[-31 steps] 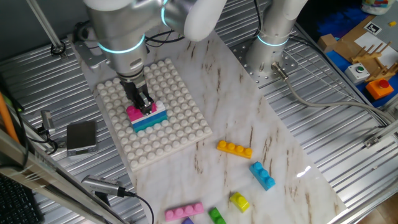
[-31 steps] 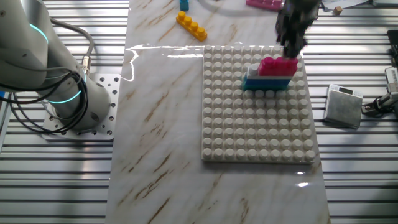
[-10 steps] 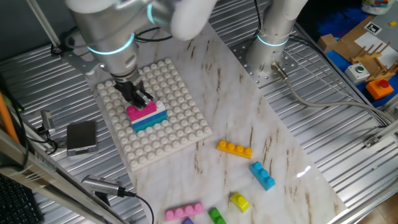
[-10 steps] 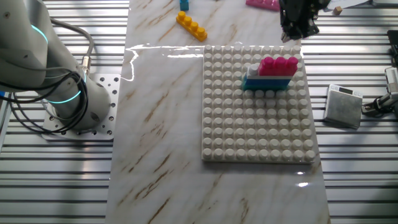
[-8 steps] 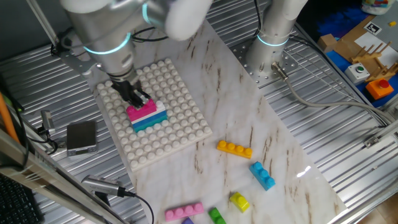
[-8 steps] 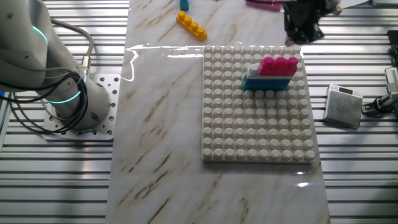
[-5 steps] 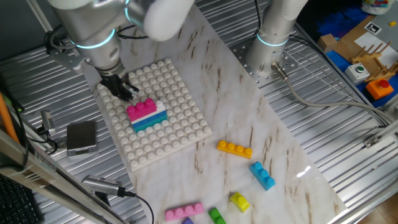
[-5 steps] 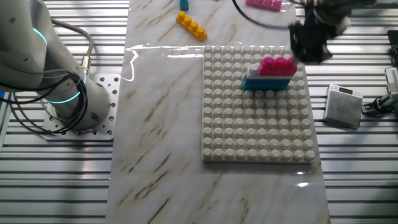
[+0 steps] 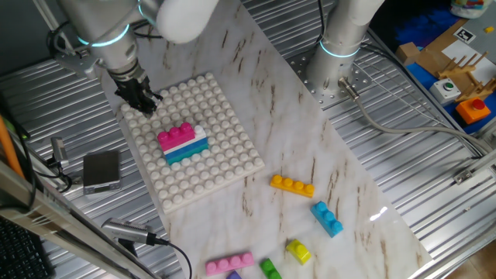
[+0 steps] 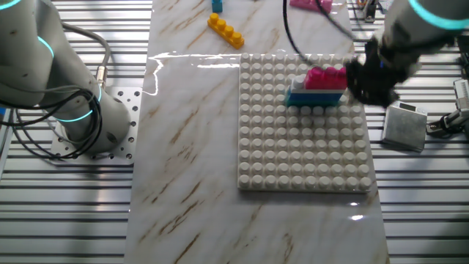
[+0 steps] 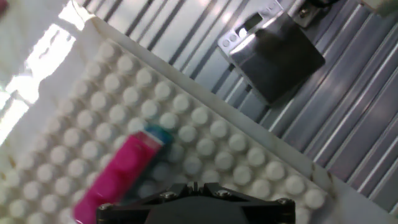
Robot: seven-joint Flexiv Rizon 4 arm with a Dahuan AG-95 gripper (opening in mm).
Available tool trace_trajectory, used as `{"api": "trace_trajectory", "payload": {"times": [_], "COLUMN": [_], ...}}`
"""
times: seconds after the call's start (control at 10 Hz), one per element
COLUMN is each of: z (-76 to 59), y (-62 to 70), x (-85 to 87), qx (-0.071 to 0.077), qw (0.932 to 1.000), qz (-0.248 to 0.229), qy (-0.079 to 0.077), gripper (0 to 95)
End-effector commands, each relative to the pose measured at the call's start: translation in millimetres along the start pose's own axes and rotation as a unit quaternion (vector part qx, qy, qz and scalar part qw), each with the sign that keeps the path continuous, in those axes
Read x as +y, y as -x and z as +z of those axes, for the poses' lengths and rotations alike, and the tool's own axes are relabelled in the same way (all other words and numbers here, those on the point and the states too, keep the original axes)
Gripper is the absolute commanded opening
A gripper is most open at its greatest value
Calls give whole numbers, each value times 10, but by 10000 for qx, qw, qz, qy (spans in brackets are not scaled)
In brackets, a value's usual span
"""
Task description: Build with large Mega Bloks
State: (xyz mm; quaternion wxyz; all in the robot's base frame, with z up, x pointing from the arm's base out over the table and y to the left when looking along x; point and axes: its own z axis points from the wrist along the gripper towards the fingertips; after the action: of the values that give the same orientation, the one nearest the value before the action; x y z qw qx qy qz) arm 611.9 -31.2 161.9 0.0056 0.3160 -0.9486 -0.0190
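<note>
Near edge of the desk: a pale pink studded plastic brick [image 9: 229, 264], a green plastic brick [image 9: 270, 269] and a short yellow plastic brick [image 9: 298, 250] lie close together. The green one is cut by the frame, so I cannot confirm its pose.

Risk: a descent on any of the three may nudge a neighbour over the near edge, because there is little room between them for the fingers.

Further in, a light blue plastic brick [image 9: 327, 218] and a long orange plastic brick [image 9: 292, 185] lie apart from each other. I judge them the safer picks.

Beyond them sits the white studded baseplate [image 9: 225, 167]. On it stands a four-layer stack [image 9: 183, 143]: a magenta brick on a white one on a blue one on a teal one, set toward the plate's edge that faces the small grey metal box [image 9: 101, 170]. The stack looks seated and square.

Farthest is the black two-finger gripper [image 9: 143, 105], high over the far corner of the plate on that same side. In the other fixed view it is blurred and just beside the stack. Its claw is together, and I see no brick at the fingertips.

Risk: a sideways move lower down could clip the stack and unseat the top brick or shift the plate. I would want this height kept during any travel toward the loose bricks.
</note>
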Motion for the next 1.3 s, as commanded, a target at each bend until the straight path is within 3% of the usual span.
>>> {"api": "trace_trajectory", "payload": {"times": [0.1, 0.3, 0.5, 1.0, 1.2, 1.3], "z": [-1, 1, 1, 1, 64, 176], "y": [-73, -83, -83, -83, -87, -81], "x": [-25, -10, -10, -10, -259, -452], "qx": [15, -43, 155, 63, 46, 29], "qw": [10000, 9999, 9991, 9933, 9936, 9944], "qz": [54, 99, 391, 1154, 1123, 1050], "qy": [5, 106, -24, -24, 85, 111], "gripper": [0, 0, 0, 0, 0, 0]}}
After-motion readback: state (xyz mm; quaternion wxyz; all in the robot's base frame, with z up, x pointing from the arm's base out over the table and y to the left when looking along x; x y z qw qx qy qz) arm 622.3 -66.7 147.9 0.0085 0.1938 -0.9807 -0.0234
